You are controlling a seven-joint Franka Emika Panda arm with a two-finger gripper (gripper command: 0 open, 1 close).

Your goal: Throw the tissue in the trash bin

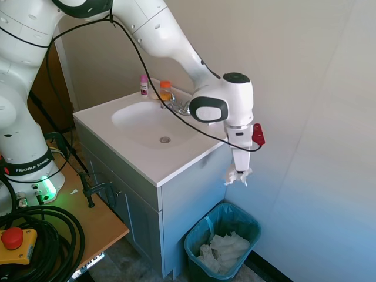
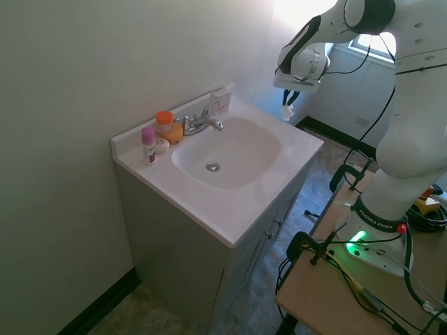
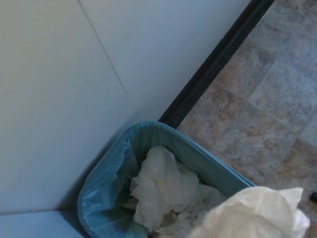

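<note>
Occupying the centre of the first exterior view, one grey vanity cabinet carries a smooth white countertop with one oval basin; the basin holds nothing but its drain. One chrome faucet stands behind it.

At the lower right of that view stands one trash bin, teal-green plastic with a rounded rectangular rim and a thin glossy liner. It contains one heap of crumpled white paper, soft and creased. The wrist view shows the same bin from above, set in the corner where pale wall panels meet a mottled stone-pattern tile floor with a dark baseboard.

The gripper hangs right of centre, beside the vanity's edge and above the bin, pointing down. Its jaws are clenched on the tissue, one small ragged white wad, held in the air well apart from the bin's contents.

On the countertop's rear corner, upper left of centre: one orange-capped jar and one slim pink-capped bottle.
</note>
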